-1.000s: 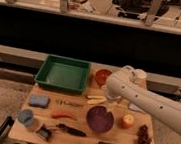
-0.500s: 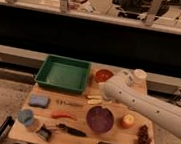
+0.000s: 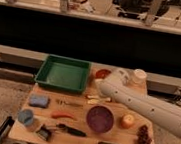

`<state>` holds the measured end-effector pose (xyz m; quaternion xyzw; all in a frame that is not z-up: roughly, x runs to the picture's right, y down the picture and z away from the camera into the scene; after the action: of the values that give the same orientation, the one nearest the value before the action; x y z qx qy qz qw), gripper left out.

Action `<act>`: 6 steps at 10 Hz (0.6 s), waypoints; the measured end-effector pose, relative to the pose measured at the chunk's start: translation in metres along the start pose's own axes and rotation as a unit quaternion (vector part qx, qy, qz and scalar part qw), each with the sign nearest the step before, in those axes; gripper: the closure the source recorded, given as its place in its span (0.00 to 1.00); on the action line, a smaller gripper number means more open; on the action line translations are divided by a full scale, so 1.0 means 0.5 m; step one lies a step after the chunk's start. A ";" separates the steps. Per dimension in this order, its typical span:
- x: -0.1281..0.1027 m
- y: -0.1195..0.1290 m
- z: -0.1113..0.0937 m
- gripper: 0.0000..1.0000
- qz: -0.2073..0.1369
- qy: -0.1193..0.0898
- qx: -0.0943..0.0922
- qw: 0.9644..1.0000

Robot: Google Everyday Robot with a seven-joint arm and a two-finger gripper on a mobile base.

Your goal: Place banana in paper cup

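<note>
Over the last second my arm has eased toward the green tray (image 3: 63, 74), so my gripper (image 3: 104, 91) now hangs low over the board, tucked under my own wrist. I cannot tell whether it is released or clenched. The banana (image 3: 93, 96) lies flat on the wood just below the gripper, on its tray side, not lifted. The paper cup (image 3: 139, 76) stands upright behind the gripper, off to the other side. I judge I am closing in for the grasp, with the carry still to come.
</note>
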<state>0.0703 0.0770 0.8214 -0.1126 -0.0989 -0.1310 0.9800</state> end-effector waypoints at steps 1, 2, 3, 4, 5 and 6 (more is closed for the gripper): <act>-0.001 -0.005 0.008 0.20 0.004 0.001 0.004 1.000; 0.001 -0.008 0.015 0.20 0.008 0.002 0.007 1.000; 0.005 -0.010 0.026 0.20 0.016 0.003 0.009 1.000; 0.006 -0.012 0.042 0.20 0.023 0.002 0.010 1.000; 0.007 -0.014 0.053 0.20 0.027 0.000 0.009 1.000; 0.008 -0.016 0.065 0.20 0.031 -0.001 0.007 1.000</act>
<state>0.0666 0.0767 0.8546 -0.1088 -0.0970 -0.1002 0.9842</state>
